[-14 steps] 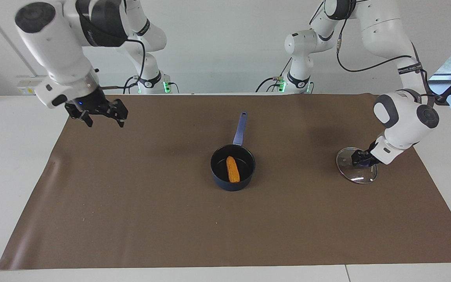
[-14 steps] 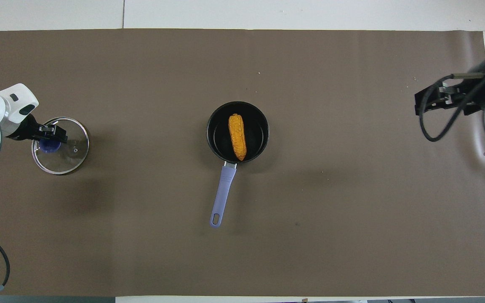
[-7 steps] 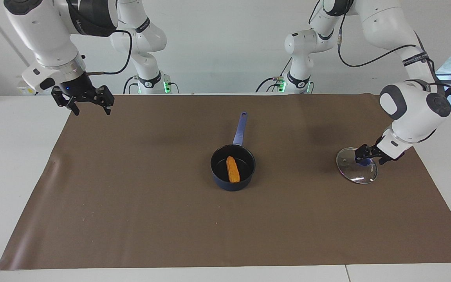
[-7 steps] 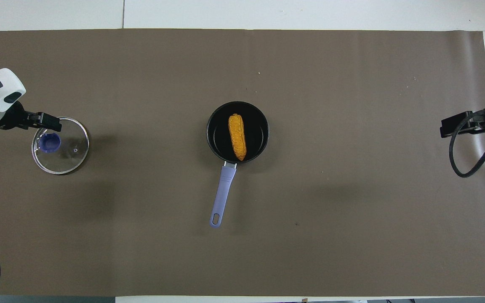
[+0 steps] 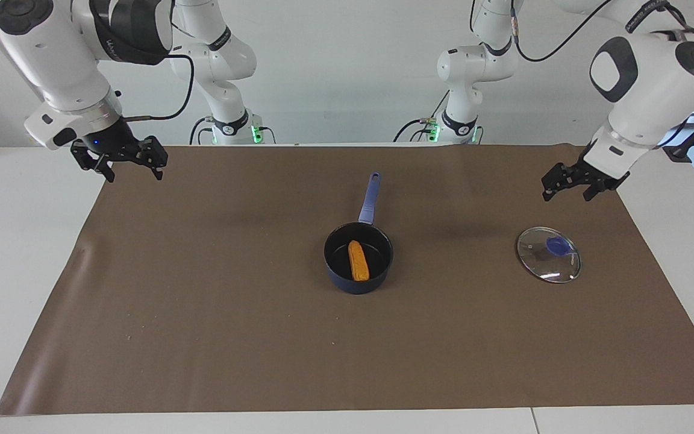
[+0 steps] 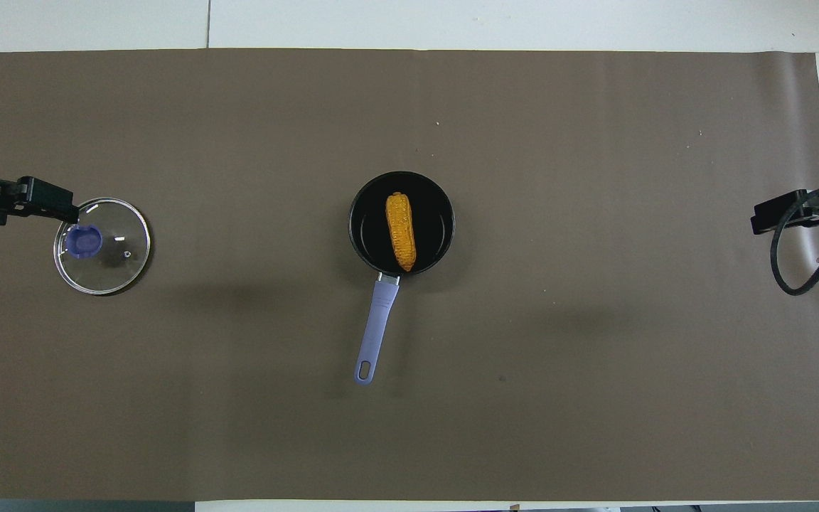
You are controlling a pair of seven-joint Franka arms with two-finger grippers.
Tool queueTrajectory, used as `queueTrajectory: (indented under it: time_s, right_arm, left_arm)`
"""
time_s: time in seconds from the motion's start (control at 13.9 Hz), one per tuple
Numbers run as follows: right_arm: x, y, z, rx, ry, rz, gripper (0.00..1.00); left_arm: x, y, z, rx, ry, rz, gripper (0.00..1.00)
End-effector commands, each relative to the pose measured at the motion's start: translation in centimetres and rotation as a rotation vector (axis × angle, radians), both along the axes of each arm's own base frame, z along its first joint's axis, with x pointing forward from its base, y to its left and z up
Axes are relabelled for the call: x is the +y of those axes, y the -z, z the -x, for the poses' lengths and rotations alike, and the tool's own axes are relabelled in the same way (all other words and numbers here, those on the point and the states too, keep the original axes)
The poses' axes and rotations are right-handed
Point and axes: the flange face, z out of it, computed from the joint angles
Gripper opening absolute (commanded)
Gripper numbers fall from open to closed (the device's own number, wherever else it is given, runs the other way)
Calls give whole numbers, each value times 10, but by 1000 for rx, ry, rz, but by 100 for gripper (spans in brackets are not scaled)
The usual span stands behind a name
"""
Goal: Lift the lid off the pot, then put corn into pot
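Seemingly done: both task steps look finished, so the step in hand is a clean retreat.
Pot: small dark navy saucepan (image 5: 358,258) with a light blue handle stands mid-bench on the brown mat (image 5: 202,337), uncovered.
Corn: bumpy orange-yellow cob (image 5: 358,260) lies inside the pan.
Lid: round clear glass disc (image 5: 549,254) with a blue knob lies flat near the left arm's end of the bench.
Left gripper (image 5: 576,184): raised over the mat beside the disc, fingers spread, empty.
Right gripper (image 5: 121,164): hangs over the mat's edge at the right arm's end, fingers apart, empty.
Advice: rise straight up, well clear of the knob.
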Motion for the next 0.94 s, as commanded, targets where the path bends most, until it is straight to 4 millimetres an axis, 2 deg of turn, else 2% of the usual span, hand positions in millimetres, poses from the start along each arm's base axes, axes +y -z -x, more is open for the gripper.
queueTrajectory:
  time_s: [0.0, 0.22, 0.36, 0.43, 0.5, 0.58, 0.86]
  right_arm:
    - [-7, -2, 0, 4, 8, -2, 100]
    - [-5, -2, 1, 13, 4, -2, 100]
    - [-2, -1, 2, 27, -1, -3, 100]
    - [-6, 0, 2, 28, 3, -3, 100]
    - [-8, 0, 2, 27, 2, -2, 100]
    - [-8, 0, 2, 25, 6, -3, 100]
    - [-16, -3, 4, 19, 32, -4, 100]
  left_arm:
    - [1, -23, 38, 54, -4, -19, 100]
    - [-8, -13, 44, 50, 10, -19, 100]
    - [-17, -20, 35, 2, 6, -19, 100]
    - [-23, -31, 33, -1, 14, -19, 100]
    - [-34, -33, 30, 15, 34, -21, 100]
    - [-35, -40, 30, 16, 38, -44, 100]
    - [-33, -34, 34, 17, 43, -85, 100]
